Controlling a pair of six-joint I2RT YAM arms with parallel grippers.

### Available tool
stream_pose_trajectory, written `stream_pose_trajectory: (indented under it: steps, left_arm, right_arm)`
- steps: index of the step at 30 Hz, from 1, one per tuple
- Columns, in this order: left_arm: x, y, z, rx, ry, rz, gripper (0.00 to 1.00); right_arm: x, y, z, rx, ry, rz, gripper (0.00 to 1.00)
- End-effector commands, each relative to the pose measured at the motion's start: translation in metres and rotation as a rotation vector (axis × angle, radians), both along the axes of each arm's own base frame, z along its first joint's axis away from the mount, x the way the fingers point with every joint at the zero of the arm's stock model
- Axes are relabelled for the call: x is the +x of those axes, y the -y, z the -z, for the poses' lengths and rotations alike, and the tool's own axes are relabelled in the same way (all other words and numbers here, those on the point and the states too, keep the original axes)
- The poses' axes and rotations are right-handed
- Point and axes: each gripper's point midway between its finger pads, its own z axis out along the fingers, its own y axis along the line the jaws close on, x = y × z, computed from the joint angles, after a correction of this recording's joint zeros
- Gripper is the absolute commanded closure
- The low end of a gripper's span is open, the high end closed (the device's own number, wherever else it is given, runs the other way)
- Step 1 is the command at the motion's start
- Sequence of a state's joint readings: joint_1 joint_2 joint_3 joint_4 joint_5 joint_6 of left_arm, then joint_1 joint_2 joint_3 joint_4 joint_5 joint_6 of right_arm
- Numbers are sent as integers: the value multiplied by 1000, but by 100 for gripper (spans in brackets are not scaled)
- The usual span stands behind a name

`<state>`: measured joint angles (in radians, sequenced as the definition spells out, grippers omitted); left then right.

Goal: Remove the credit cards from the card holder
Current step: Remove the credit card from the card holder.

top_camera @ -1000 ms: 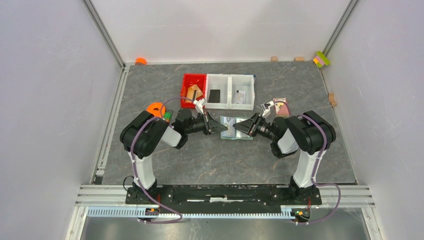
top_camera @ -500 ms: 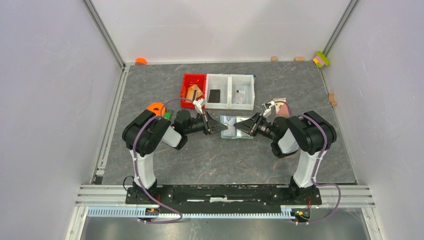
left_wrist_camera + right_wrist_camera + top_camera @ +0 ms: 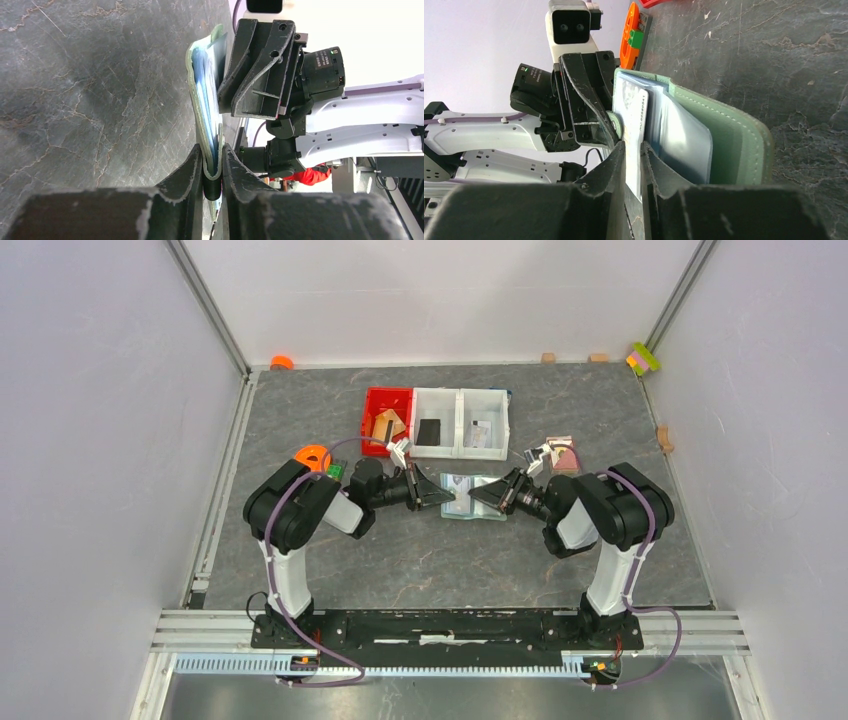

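Note:
The sage-green card holder (image 3: 472,498) is held open above mid-table between both arms. My left gripper (image 3: 212,167) is shut on the holder's (image 3: 200,100) near folded edge, green rim touching both fingers. Facing it, my right gripper (image 3: 633,167) is shut on a pale white credit card (image 3: 636,125) that sticks out of a clear inner pocket of the holder (image 3: 734,140). In the top view the left gripper (image 3: 441,497) and the right gripper (image 3: 484,497) meet tip to tip over the holder. Other cards are hidden inside the pockets.
Behind the holder stand a red bin (image 3: 386,420) and two white bins (image 3: 460,423) with small items. An orange ring (image 3: 312,457) lies by the left arm and a pink flat item (image 3: 563,453) by the right arm. Small blocks (image 3: 643,358) sit at the back right.
The right jaws have narrowed onto the white card. Both arms and the holder have shifted only slightly.

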<state>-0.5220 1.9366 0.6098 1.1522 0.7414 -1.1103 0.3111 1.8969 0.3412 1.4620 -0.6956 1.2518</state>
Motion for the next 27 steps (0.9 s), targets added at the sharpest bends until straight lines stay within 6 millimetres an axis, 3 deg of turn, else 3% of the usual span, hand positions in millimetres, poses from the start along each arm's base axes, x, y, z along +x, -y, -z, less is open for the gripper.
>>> stream_pose_trajectory:
  steps: [1,7,13,17,27]
  left_arm:
    - [0,11,-16,-10,81,34,77]
    - [0,12,-16,-9,85,36,64]
    - [-3,13,-24,-49,100,48,97]
    - [-6,13,-37,-108,129,58,98]
    - [-15,15,-56,-166,185,87,92]
  right_arm:
    - [-32,-12,-104,171,520,-122,81]
    - [-32,-12,-104,171,520,-120,85]
    - [-31,-12,-103,173,508,-120,86]
    - [-27,-12,-95,151,483,-112,76]
    - [-26,-16,-87,141,453,-125,68]
